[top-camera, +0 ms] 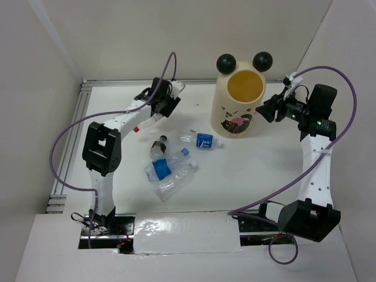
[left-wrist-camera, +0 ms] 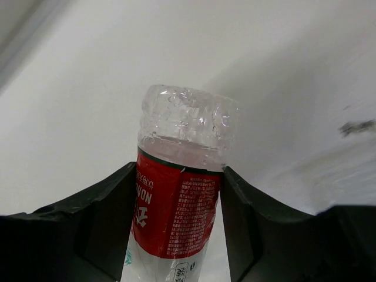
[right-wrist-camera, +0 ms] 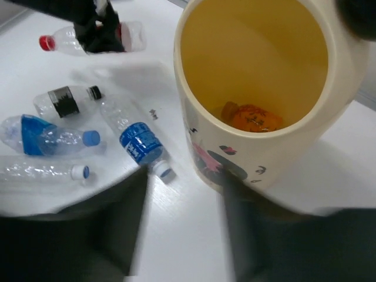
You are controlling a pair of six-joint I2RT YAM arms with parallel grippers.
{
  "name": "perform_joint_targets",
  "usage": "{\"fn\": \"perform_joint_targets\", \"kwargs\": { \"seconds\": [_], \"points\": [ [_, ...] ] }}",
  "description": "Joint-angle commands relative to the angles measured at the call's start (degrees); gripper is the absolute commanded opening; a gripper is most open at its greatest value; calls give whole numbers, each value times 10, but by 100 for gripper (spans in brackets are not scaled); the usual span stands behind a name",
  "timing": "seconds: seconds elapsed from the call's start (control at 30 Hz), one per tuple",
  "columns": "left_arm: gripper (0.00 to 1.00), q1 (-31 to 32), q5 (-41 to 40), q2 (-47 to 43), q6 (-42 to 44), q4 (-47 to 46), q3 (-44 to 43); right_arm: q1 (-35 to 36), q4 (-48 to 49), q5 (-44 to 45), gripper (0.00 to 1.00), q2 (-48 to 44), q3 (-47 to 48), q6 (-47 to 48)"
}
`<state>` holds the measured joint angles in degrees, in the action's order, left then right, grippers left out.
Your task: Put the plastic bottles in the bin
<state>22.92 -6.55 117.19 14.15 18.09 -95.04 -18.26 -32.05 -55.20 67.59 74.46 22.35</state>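
Note:
My left gripper [top-camera: 156,115] is shut on a clear bottle with a red label and red cap [top-camera: 141,125] at the back left. In the left wrist view the bottle [left-wrist-camera: 176,200] sits between both fingers [left-wrist-camera: 111,223]. The cream bin [top-camera: 226,94] with two black ball ears stands at the back centre. It shows in the right wrist view [right-wrist-camera: 294,153] with an orange thing [right-wrist-camera: 252,117] at its yellow bottom. My right gripper [top-camera: 267,111] is open and empty, just right of the bin. Several bottles lie mid-table: black-labelled [top-camera: 158,147], blue-labelled [top-camera: 202,141], blue crumpled [top-camera: 164,167], clear [top-camera: 176,183].
A metal rail [top-camera: 67,147] runs along the table's left edge, and white walls close in the back and sides. The lying bottles also show in the right wrist view, left of the bin: black-labelled [right-wrist-camera: 61,101], blue-labelled [right-wrist-camera: 138,144].

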Motion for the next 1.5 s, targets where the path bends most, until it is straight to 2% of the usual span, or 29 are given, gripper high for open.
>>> {"fn": "perform_joint_targets", "kwargs": {
  "seconds": [0.0, 0.03, 0.07, 0.13, 0.23, 0.27, 0.3, 0.33, 0.37, 0.47, 0.57, 0.6, 0.67, 0.73, 0.8, 1.03, 1.13, 1.27, 1.47],
  "points": [
    [0, 38, 26, -120, -18, 15, -91, -3, -16, -19, 46, -27, -14, 2],
    [0, 56, 52, -153, -32, 15, -99, -3, -16, -19, 33, -27, -19, 8],
    [0, 63, 78, -169, -33, 15, -110, -3, -16, -14, 13, -27, -28, 13],
    [0, 86, 156, -214, -53, -2, -110, -3, -35, -8, 4, -33, -37, 43],
    [0, 108, 242, -258, -102, -100, -86, -3, -43, 9, 4, -38, -60, 64],
    [0, 122, 300, -284, -127, -140, -54, -3, -49, 16, 4, -38, -70, 80],
    [0, 132, 311, -294, -143, -183, -40, -3, -55, 16, 4, -38, -70, 81],
    [0, 143, 312, -301, -158, -276, -26, -3, -55, 21, 4, -44, -80, 88],
    [0, 159, 339, -301, -168, -318, -17, -3, -55, 21, 4, -44, -85, 95],
    [0, 180, 346, -287, -199, -463, -10, -3, -60, 26, 4, -50, -99, 102],
    [0, 194, 327, -240, -220, -542, -37, -3, -66, 33, 5, -56, -113, 113],
    [0, 200, 279, -215, -236, -622, -44, -3, -72, 39, 6, -56, -119, 113],
    [0, 208, 265, -187, -243, -639, -62, -3, -72, 44, 6, -62, -125, 113],
    [0, 216, 206, -158, -248, -677, -99, -3, -72, 44, 6, -68, -130, 113],
    [0, 230, 156, -115, -243, -690, -128, -3, -72, 49, 6, -68, -142, 113],
    [0, 258, 109, -8, -215, -675, -289, -3, -78, 55, 6, -78, -161, 118],
    [0, 264, 79, 18, -201, -667, -296, -3, -73, 55, 6, -78, -161, 118],
    [0, 275, 30, 59, -164, -720, -279, -3, -68, 55, 6, -78, -161, 112],
    [0, 275, 21, 135, -152, -696, -325, -3, -57, 60, 6, -78, -161, 107]
  ]
}}
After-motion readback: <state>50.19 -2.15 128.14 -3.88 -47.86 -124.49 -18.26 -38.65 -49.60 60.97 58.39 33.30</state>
